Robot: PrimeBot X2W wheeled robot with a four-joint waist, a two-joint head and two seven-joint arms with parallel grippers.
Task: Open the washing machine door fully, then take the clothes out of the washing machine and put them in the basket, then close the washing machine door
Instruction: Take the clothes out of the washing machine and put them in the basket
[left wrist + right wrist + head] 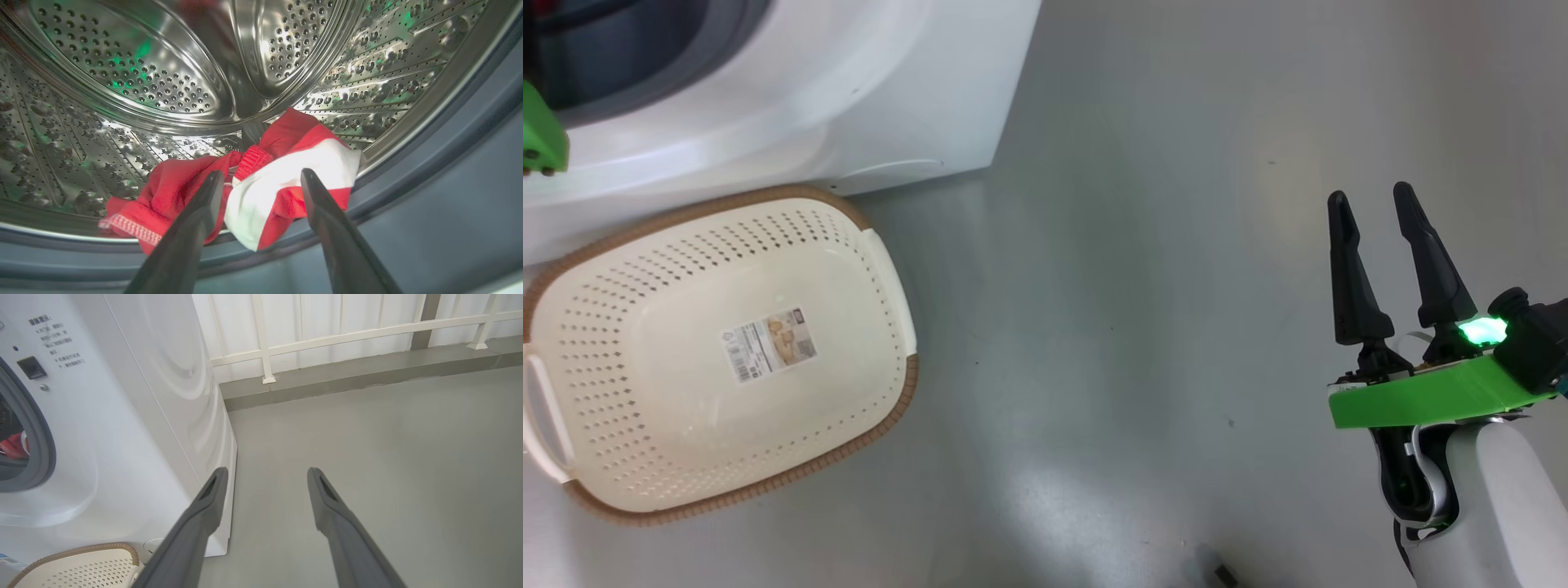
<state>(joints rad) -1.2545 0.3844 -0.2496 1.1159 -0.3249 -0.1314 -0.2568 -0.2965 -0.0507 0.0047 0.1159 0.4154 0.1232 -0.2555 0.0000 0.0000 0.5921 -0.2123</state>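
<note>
My left pincer point(261, 173) stands wide, its two long dark fingers spread and holding nothing, pointing into the mouth of the big white front-loading washing machine point(915, 98). Just past the tips lies the crumpled heap of red and white sports clothes point(286, 163). It rests at the front of the shiny perforated steel drum point(163, 73), with one fold spilling over the lip towards the grey rubber ring point(429, 163). I cannot tell whether my tips touch the cloth.

I judge the fabric light, soft and limp. It should sag and trail once lifted, and may snag on the lip. The best hold looks to be the bunched middle, by the red ribbed band point(253, 161), where several layers gather.

My right pincer point(1370, 193) hangs wide and empty above the grey floor point(1135, 286), well apart from the machine. The cream-white perforated plastic basket with a brown woven-look rim point(670, 351) sits on the floor against the machine's front, holding no clothes.
</note>
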